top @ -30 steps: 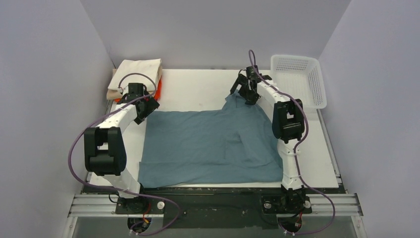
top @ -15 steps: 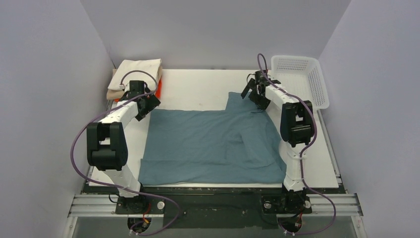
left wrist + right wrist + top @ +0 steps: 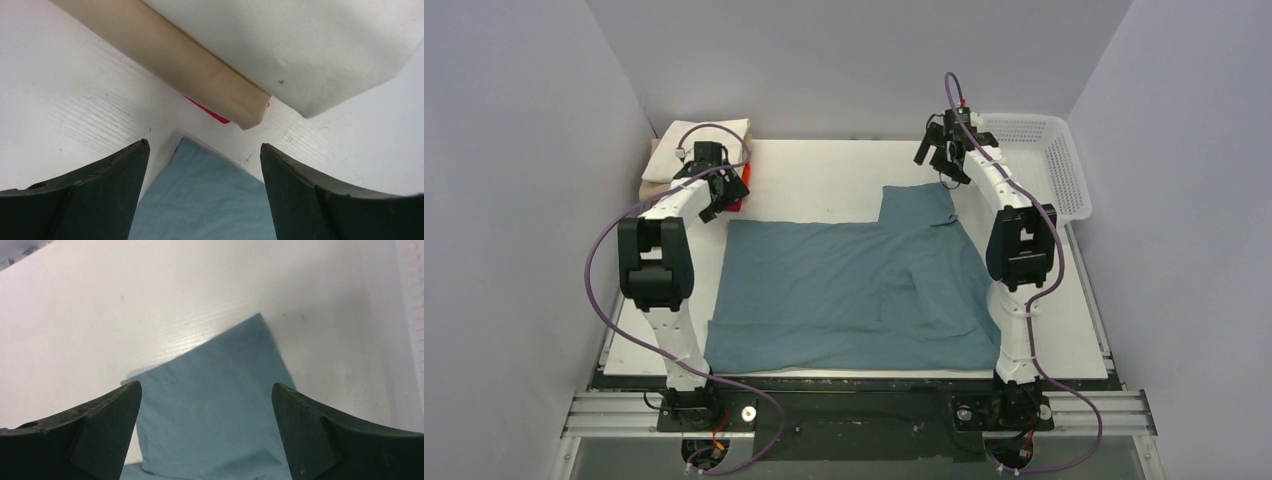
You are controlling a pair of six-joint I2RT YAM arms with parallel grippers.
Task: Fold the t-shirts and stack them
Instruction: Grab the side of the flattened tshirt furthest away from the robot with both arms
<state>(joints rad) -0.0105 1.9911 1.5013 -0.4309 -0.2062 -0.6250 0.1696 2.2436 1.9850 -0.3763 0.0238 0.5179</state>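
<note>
The large teal-blue t-shirt (image 3: 854,285) lies spread flat on the white table, one sleeve (image 3: 916,205) pointing to the far side. My left gripper (image 3: 714,200) is open and empty, just above the shirt's far left corner (image 3: 200,200), beside the folded stack. My right gripper (image 3: 944,165) is open and empty, raised above the sleeve (image 3: 220,405). A folded stack sits at the far left: a cream shirt (image 3: 704,140) on top, a tan one (image 3: 165,55) under it and red (image 3: 212,114) showing at the bottom.
A white perforated basket (image 3: 1029,160) stands at the far right corner, close to my right arm. Grey walls close in the table on three sides. Bare white table (image 3: 824,180) lies between the stack and the sleeve.
Both grippers have pulled away toward the back. The sleeve now lies flat. The left arm has swung toward the stack.
</note>
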